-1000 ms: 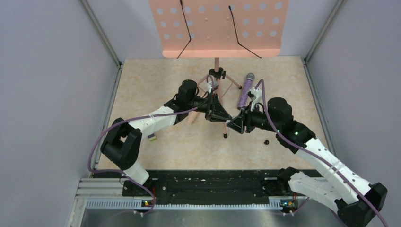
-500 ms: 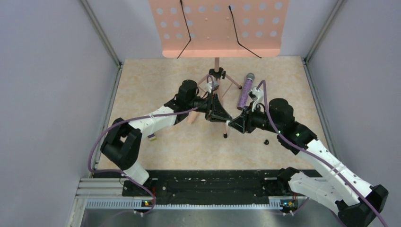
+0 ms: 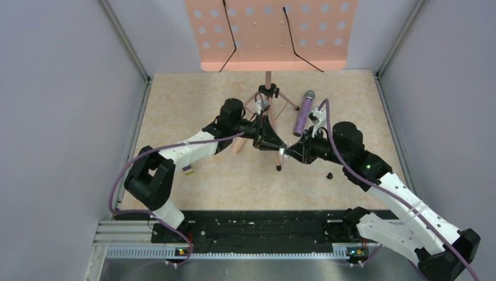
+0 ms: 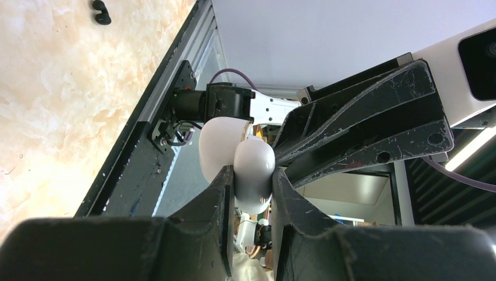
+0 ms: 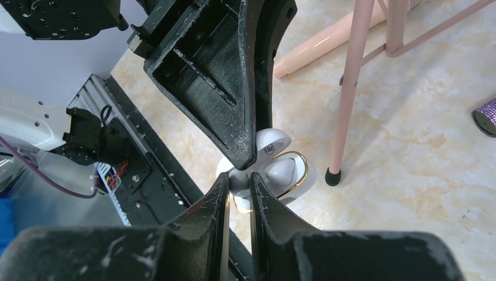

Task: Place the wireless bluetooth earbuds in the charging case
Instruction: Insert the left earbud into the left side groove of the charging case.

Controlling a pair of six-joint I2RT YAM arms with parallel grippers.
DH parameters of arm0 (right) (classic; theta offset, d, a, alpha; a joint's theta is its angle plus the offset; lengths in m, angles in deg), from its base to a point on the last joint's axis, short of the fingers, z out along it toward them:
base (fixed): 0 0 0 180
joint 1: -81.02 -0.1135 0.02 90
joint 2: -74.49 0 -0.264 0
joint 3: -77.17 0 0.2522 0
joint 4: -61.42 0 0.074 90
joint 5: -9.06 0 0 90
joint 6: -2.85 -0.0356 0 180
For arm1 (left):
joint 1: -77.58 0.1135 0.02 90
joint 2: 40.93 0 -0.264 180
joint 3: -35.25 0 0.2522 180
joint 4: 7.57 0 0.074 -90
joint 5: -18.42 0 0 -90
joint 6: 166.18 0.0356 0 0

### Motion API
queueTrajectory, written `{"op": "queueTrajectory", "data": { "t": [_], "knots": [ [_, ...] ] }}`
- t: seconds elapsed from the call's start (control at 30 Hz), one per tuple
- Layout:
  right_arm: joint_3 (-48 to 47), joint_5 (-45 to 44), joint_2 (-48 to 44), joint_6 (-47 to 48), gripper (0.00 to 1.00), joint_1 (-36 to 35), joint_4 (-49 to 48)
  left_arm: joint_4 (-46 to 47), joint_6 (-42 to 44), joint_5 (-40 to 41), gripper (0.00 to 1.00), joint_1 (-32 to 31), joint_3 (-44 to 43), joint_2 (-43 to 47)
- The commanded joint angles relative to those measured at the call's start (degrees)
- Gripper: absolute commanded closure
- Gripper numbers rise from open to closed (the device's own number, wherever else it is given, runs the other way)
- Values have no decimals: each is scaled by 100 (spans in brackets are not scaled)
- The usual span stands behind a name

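Note:
The charging case (image 5: 304,176) here is white with a gold rim and hangs open above the table. My left gripper (image 4: 248,188) is shut on the case (image 4: 253,174), with its lid (image 4: 217,147) swung back. In the right wrist view the left gripper's fingers (image 5: 228,99) come down onto the case from above. One white earbud (image 5: 279,170) sits in a socket inside the rim. My right gripper (image 5: 238,186) is shut on a second earbud (image 5: 240,181) at the case's near side. From above, both grippers (image 3: 283,151) meet tip to tip over the table's middle.
A pink music stand (image 3: 269,35) rises at the back, and its thin legs (image 5: 351,88) stand just beyond the case. A glittery purple microphone (image 3: 303,112) lies right of the stand. A small black piece (image 3: 329,175) and a small cube (image 3: 188,170) lie on the table.
My right gripper has stayed tip to tip with the left gripper, and its jaws have narrowed onto the earbud. The left arm has stayed still with the case.

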Motion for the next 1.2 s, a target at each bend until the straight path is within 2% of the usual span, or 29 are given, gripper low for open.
{"op": "queueTrajectory", "data": {
  "t": [0.0, 0.67, 0.9, 1.17],
  "knots": [
    [4, 37, -60, 12, 90, 33, -9, 83, 34, 184, 100, 92, -190, 291],
    [399, 125, -198, -541, 100, 31, -579, -96, -16, 867, 100, 136, -33, 584],
    [547, -121, -355, -947, 100, 31, -789, -346, 146, 1455, 100, 138, 59, 810],
    [995, -480, -679, -1665, 100, 21, -1404, 95, -4, 1866, 100, 138, 396, 1029]
  ]
}}
